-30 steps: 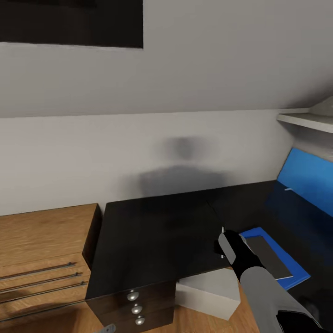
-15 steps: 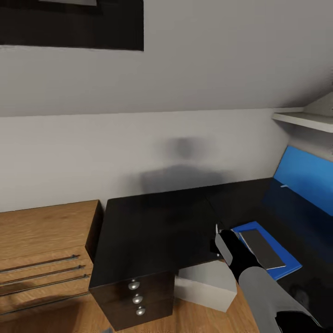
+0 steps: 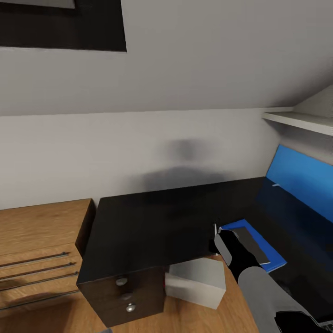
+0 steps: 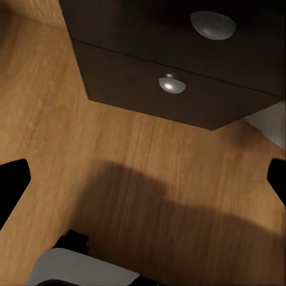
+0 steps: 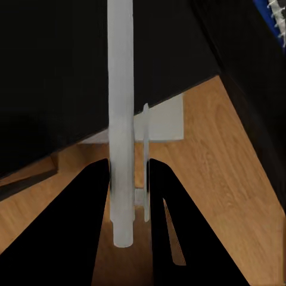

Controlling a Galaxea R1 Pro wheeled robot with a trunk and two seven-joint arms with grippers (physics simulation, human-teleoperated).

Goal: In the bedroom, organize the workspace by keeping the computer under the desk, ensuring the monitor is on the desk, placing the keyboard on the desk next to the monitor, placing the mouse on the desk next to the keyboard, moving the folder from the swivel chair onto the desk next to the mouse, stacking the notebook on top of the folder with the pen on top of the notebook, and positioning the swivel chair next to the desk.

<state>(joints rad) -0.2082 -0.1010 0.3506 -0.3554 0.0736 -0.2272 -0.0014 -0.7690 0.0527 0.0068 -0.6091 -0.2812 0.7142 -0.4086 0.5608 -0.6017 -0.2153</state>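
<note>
View has swung rightward; right fingers grip the pen.

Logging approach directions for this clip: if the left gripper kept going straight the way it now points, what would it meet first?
Most likely the wooden floor: the left wrist view looks down onto bare boards just in front of the desk drawer unit. Depth is unclear, so the unit's lowest drawer could come first.

Counter: glossy black top, mirror-like, reflects blue panel. Knobs: polished silver metal. Chest, far left: light wood grain, matt, thin metal bars. Floor: smooth wood planks. Computer: matt grey. Folder: smooth bright blue. Pen: smooth white-silver. Right tool: black fingers.
</note>
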